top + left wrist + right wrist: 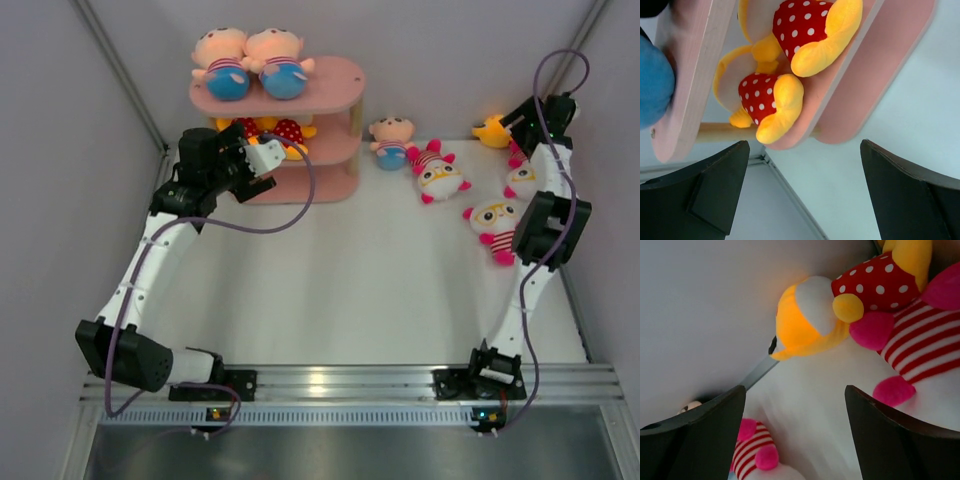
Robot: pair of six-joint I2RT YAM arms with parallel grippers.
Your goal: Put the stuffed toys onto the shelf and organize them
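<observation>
White desk (330, 280), grey walls. Shelf (338, 88) at far left: two dolls (222, 60) on top, two dotted yellow toys (790, 65) on the middle tier. Left jaws apart, empty, facing that tier. Right jaws apart too, empty, aimed at a third yellow toy (807, 320) in the far right corner, touching a striped toy (920, 345). Likely step: fetching that yellow one. Calls for dropping lower, closing on its body without snagging the striped neighbour, then carrying it across to the middle tier. Another doll (390, 138) and more striped ones loose on the desk.
</observation>
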